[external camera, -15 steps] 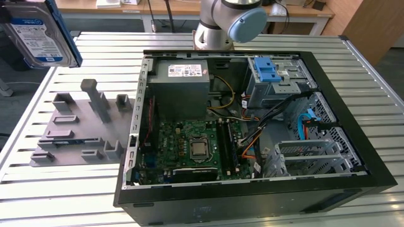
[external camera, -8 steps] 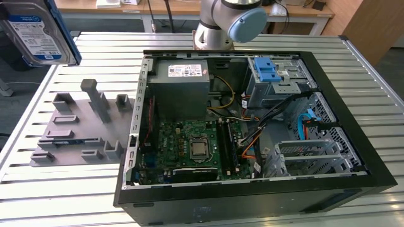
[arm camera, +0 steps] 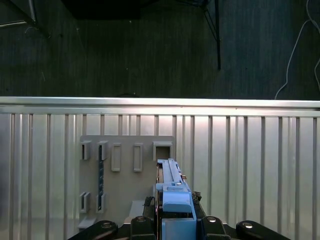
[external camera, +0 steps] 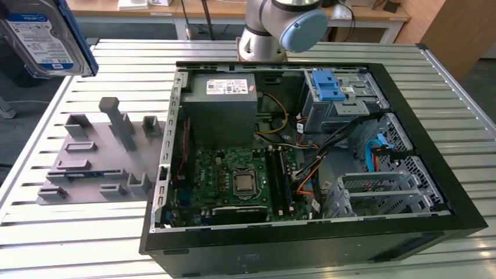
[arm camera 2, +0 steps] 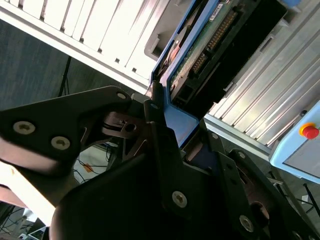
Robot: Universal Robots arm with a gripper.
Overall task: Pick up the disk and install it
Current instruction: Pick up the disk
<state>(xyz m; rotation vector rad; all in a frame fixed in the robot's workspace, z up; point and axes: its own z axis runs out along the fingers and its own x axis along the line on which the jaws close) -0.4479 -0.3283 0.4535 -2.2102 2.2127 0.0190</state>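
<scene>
The silver slatted table (external camera: 78, 232) holds two things. An open black computer box (external camera: 294, 253) sits in the middle. A grey holder plate (external camera: 85, 168) lies at its nine o'clock in the exterior view.

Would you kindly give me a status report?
Gripper jaws shut on the disk. Disk aloft over the table, outside the computer case. Loose cables cross the case interior.

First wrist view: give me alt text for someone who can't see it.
The gripper clamps the disk, edge-on in its blue carrier, in front of a grey slotted holder on a ribbed metal table; dark floor beyond.
</scene>
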